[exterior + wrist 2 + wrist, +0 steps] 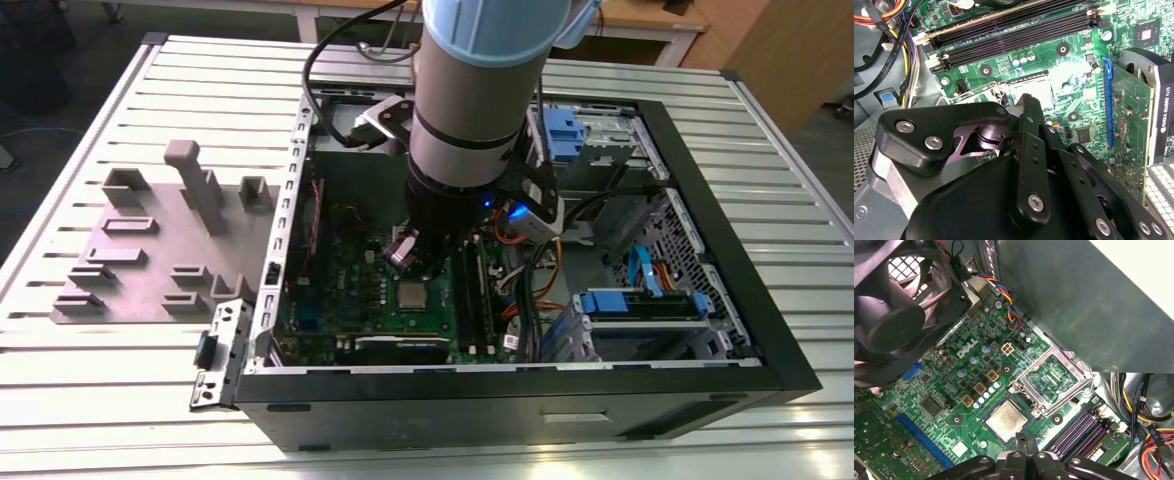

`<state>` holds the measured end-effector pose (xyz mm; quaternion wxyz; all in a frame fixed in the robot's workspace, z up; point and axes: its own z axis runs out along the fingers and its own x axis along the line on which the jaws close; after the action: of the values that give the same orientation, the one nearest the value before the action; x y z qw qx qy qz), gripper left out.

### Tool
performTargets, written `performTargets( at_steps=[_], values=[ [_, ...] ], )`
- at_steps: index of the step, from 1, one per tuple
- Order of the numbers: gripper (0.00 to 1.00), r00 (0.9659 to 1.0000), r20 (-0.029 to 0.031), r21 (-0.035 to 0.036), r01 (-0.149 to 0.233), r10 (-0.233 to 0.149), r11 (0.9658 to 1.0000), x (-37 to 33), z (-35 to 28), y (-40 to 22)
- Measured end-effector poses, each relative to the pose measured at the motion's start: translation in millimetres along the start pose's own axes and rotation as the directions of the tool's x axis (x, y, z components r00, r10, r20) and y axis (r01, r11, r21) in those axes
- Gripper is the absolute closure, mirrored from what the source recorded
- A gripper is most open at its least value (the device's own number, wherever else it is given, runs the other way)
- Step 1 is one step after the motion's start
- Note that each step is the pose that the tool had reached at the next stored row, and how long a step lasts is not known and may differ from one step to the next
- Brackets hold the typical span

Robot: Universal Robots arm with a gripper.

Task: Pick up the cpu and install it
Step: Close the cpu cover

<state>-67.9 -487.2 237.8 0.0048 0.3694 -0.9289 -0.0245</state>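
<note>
In the first wrist view the gripper (1026,441) hangs low over the board (971,437), its two fingers pressed together with nothing between them. Just beside their tips lies the cpu (1006,420), flat in its socket with the silvery top up (whether the tips touch its edge cannot be told). Next to the cpu the frame (1054,380) stands open, tilted up off the socket. Beyond the frame run the dark slots (1079,426), side by side, and past those a bundle of orange, yellow and black cables (1154,450). A black fan (894,315) sits by the board's edge, well apart from the slots.

The second wrist view looks along the gripper's black links onto the same socket. A card (1129,115) stands on edge in a blue connector near it.

In the exterior view the arm (467,100) reaches straight down into the open case (534,400). The cpu (414,293) shows as a small pale square on the board, just beside the arm's lower end. The case lies on its side on a slatted table (160,400). On the exterior view's left, well apart from the cpu, a grey plate (158,250) with blocks rests on the table beside the case.
</note>
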Motion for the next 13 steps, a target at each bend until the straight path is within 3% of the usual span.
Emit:
performTargets(
  at_steps=[9,13],
  values=[
    [0.89,1.0,0.0001,0.0,0.001,-0.001,1.0,0.0,0.0,0.0],
    [0.89,0.9996,-0.0014,-0.0003,0.029,-0.029,0.9996,0.0,0.0,-0.1]
  ],
)
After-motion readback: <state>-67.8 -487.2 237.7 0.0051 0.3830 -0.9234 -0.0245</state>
